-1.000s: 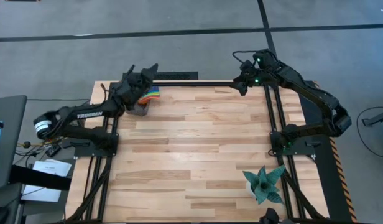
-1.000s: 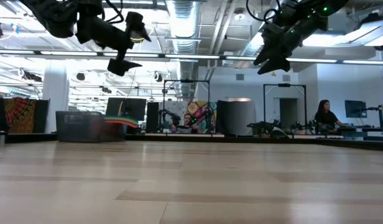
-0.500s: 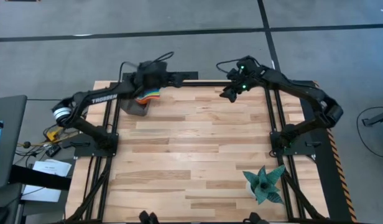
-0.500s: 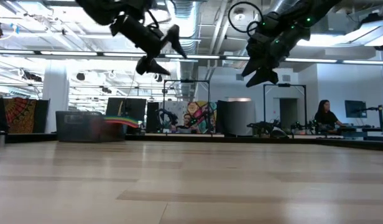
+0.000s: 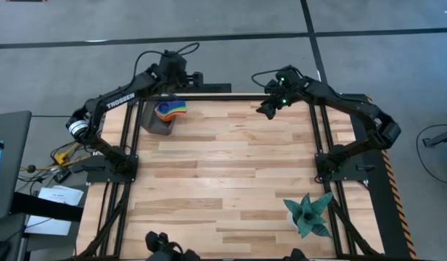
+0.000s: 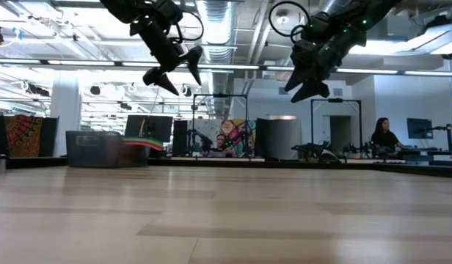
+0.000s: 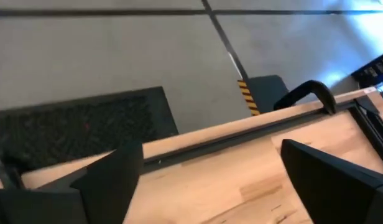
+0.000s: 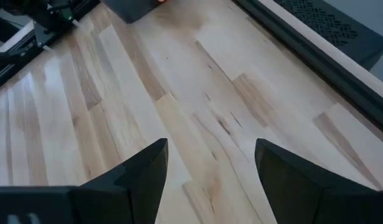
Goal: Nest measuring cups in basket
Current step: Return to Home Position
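Observation:
The dark grey basket [image 5: 154,123] stands at the table's far left; in the low view the basket [image 6: 92,149] shows at the left. The measuring cups [image 5: 172,109] sit nested in its far right end. Their rainbow handles [image 6: 143,142] fan out over the rim. My left gripper [image 5: 190,77] hangs open above the far edge, beyond and right of the basket, and holds nothing. My right gripper [image 5: 269,110] hangs open over the far right of the table, high up [image 6: 304,86]. Its wrist view shows bare wood between the fingers [image 8: 210,177].
A black frame rail [image 5: 231,96] runs along the table's far edge, with a dark mat [image 7: 73,134] beyond it. Frame legs run down both sides. A teal spiky plant [image 5: 309,214] stands near the front right corner. Bare wood [image 5: 223,167] fills the middle.
My left gripper has swung down and away from above the basket toward the table's far edge and rolled about its own line, staying open. My right gripper came a little toward the left and down, then kept still. The cups and basket have not moved.

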